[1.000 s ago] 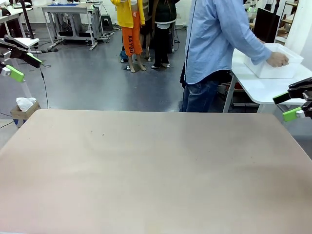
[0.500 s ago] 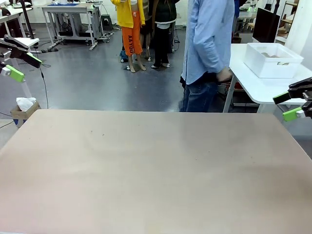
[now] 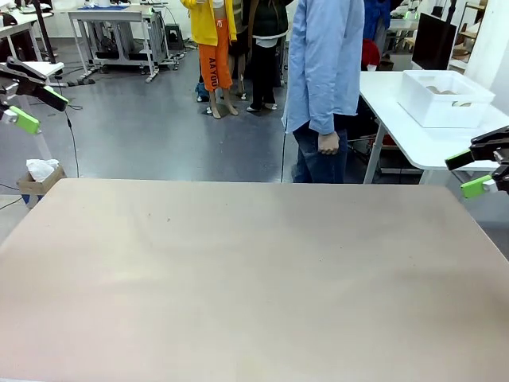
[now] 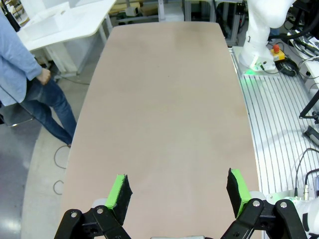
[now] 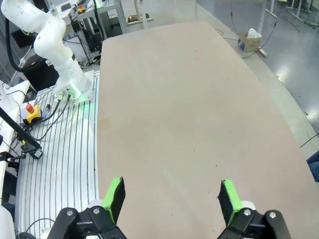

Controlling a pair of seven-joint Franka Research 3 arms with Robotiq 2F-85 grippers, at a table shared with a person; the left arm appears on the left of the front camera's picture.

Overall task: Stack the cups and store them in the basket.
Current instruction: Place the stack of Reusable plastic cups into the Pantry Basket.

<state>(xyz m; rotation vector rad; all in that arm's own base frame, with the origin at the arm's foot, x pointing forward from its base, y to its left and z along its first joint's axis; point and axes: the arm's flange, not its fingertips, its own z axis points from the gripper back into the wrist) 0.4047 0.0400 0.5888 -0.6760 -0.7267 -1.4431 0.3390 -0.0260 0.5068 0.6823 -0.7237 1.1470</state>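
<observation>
My left gripper [image 4: 177, 191] hangs above the near end of the table [image 4: 164, 99], its green pads [image 4: 119, 191] spread wide apart with nothing between them. In the front view it sits at the left edge [image 3: 32, 103], partly cut off by the frame. My right gripper [image 5: 172, 199] is likewise spread wide and empty over its side of the table; from the front [image 3: 475, 171] it is cut off at the right edge. The tabletop lies bare beneath both. The basket [image 3: 444, 97] stands on a white side table [image 3: 413, 135] beyond the far right corner, well apart from me. Something tan shows inside it, too small to make out. A person [image 3: 324, 87] in a blue shirt stands between the two tables, one hand [image 3: 328, 143] hanging down.
</observation>
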